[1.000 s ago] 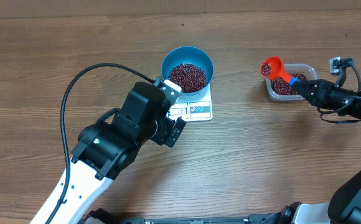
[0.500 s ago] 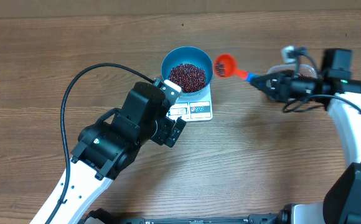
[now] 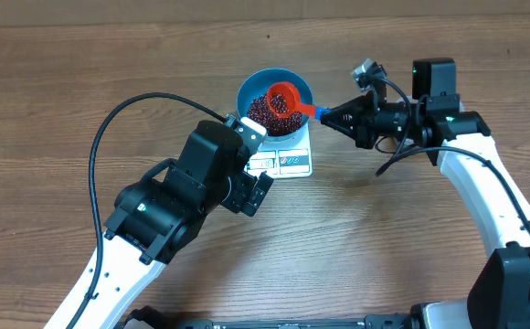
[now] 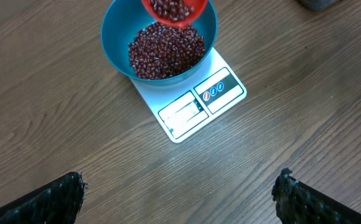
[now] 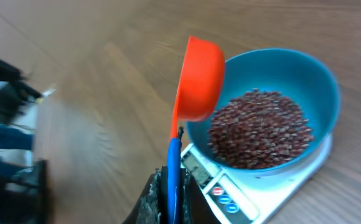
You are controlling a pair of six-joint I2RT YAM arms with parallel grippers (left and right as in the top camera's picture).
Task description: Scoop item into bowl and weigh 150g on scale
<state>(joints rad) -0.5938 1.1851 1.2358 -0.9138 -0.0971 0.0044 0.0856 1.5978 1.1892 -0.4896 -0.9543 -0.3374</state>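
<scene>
Here it comes — the right claw (image 3: 336, 116), clamped tight on the blue handle of the orange scoop (image 3: 284, 97), has swung in from the right side of the desk (image 3: 411, 256). A second ago that scoop was well off to the right; now its cup hangs over the bowl (image 3: 244, 91), above the heap of beans (image 3: 263, 117) already lying inside. The left wrist view shows the scoop loaded, beans up to its lip. The right wrist view has it still about level by the bowl — the pour hasn't started yet, and I can't make out any beans in the air. The bowl sits on the scale (image 3: 290, 163), covering its far half, with display and buttons showing on the near side; the reading is too small to make out. The left claw (image 4: 180, 202) hangs over the desk near the scale, jaws spread wide, holding nothing. Another load for the tally, then; how close that gets to the target, I can't say.
</scene>
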